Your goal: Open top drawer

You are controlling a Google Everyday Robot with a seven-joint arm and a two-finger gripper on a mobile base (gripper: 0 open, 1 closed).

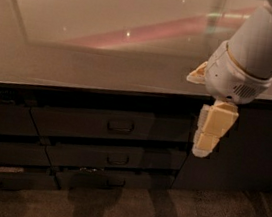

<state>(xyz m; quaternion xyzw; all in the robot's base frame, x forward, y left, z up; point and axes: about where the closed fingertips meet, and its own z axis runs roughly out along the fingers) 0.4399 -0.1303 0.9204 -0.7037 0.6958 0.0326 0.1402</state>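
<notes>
The surface (81,67), a wide glossy counter with pale reflections, fills the upper half of the frame. The white arm (265,48) comes in from the upper right corner and ends just past the counter's front edge.

Below that edge, in the middle of the frame, sits the top drawer (73,123), a dark flat front that looks fully shut and flush with its neighbours. Two shallower drawers (89,155) are stacked under it.

The gripper (198,114) hangs at right of centre, in front of the top drawer's right end and higher than it. Its jaws are spread wide and hold nothing: one pale finger (213,129) points down, the other (197,74) pokes out to the left by the counter edge.

The handle (120,127) is a small dark loop at the drawer's centre, well to the left of the gripper and untouched.

The step in hand looks like the approach. To do it well, the gripper should travel left and down until it is in line with the loop, turn so one finger can hook behind the bar, and close on it. The pull should then run straight out from the drawer front; a slanted pull risks slipping off so small a loop.
</notes>
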